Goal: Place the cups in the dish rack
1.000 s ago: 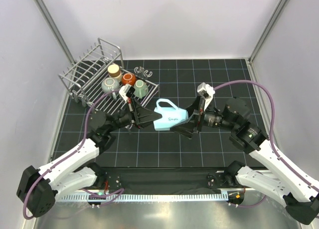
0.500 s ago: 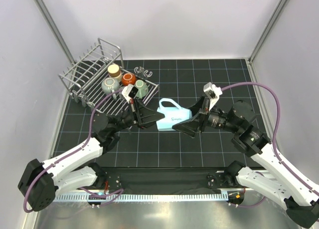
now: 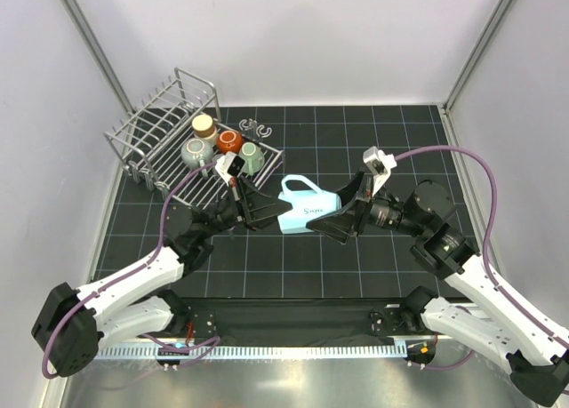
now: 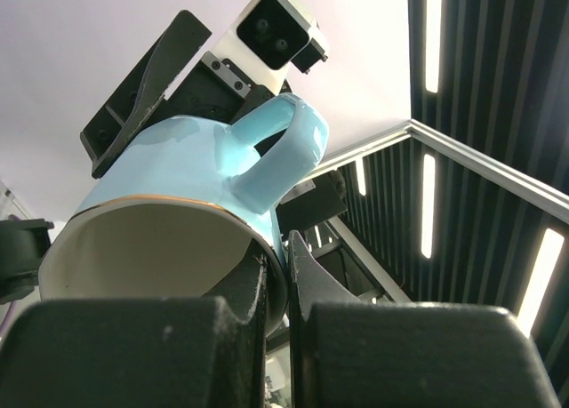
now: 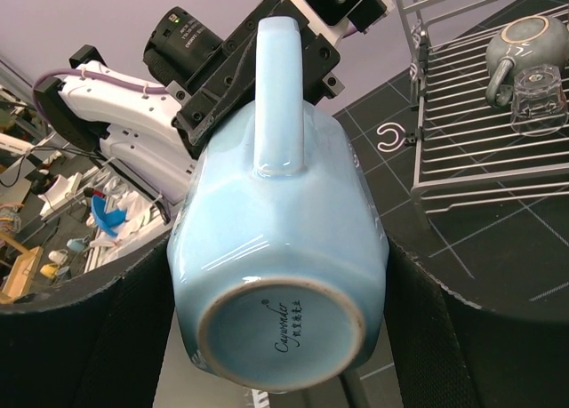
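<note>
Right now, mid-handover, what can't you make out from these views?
1) Whether the right hand grips the mug or only flanks it: right wrist view, the mug's body hides the contact.
2) The rack's near corner: top view, the left hand covers it.
3) The rack is outside the left wrist view altogether.

I can read two markings, both on the light blue mug (image 3: 307, 214). Its side carries a dark handwritten-style word, apparently "Simple". Its base (image 5: 280, 328) carries a small script maker's mark, roughly "Caywoder". Tiny characters beneath it are too small to read.
</note>
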Controlling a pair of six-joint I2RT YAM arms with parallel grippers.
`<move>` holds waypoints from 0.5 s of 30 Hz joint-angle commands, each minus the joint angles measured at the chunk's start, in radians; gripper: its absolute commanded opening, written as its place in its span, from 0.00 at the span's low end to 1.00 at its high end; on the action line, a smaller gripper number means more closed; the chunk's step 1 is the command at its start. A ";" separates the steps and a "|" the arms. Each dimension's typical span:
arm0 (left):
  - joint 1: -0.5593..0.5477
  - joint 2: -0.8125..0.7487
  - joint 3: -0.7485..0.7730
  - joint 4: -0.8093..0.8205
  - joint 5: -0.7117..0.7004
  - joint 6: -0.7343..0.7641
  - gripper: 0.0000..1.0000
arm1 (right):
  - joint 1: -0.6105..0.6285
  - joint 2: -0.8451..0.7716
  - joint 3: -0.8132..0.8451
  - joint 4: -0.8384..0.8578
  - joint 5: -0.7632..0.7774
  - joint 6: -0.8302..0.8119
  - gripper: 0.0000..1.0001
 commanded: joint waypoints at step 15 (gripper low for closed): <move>-0.008 -0.001 0.007 0.009 -0.032 0.083 0.00 | 0.015 -0.045 0.000 0.200 -0.079 0.171 0.85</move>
